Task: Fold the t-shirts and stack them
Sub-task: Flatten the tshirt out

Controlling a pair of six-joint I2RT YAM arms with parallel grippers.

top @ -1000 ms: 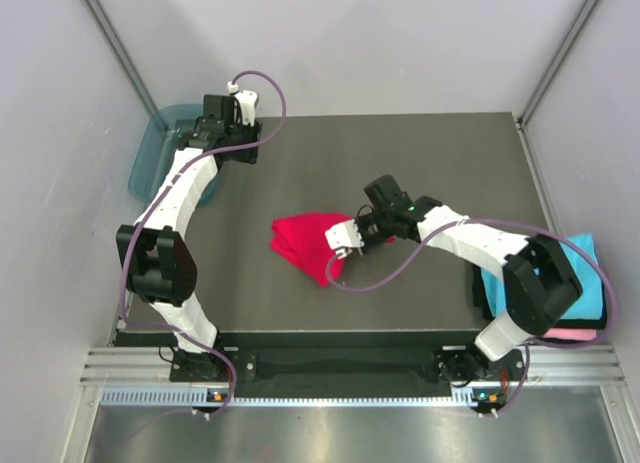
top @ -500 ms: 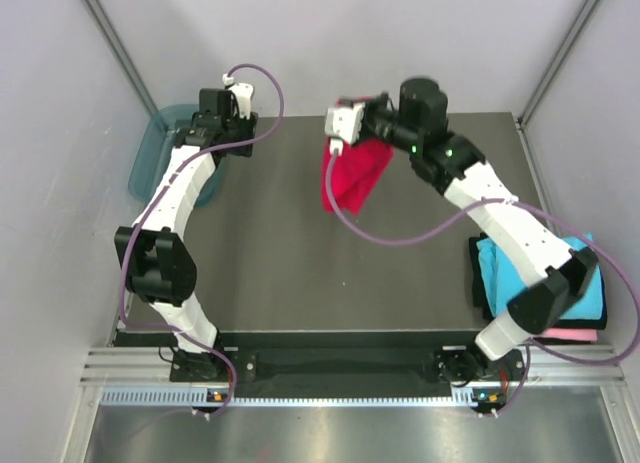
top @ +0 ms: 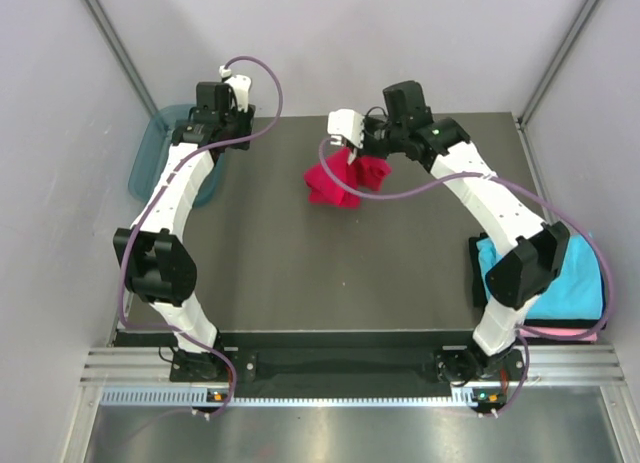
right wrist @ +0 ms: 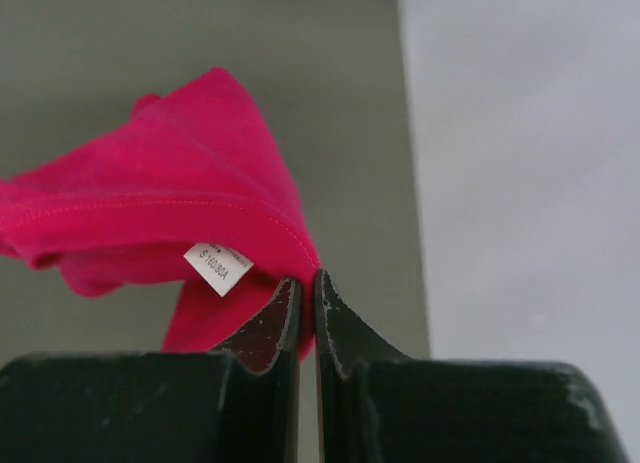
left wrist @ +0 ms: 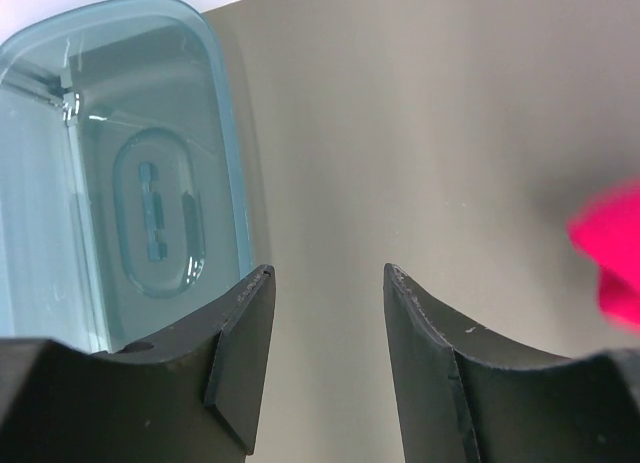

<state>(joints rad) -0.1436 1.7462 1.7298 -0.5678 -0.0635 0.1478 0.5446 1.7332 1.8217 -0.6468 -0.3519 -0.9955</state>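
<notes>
Right gripper (right wrist: pixel 307 283) tight on red t-shirt (right wrist: pixel 165 188)

Left pincer (left wrist: pixel 325 283) hovers near the teal tub, half open — right pincer (right wrist: pixel 305 283) clamped on the red t-shirt (right wrist: pixel 180 203).

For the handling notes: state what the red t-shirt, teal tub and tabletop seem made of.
The red t-shirt: soft matte knit cloth; it drapes in folds, with a stitched hem and white tag. The teal tub: glossy translucent plastic; moulded floor shows through, highlights glint. The tabletop: dark grey, smooth, matte; material unclear, perhaps laminate.
</notes>
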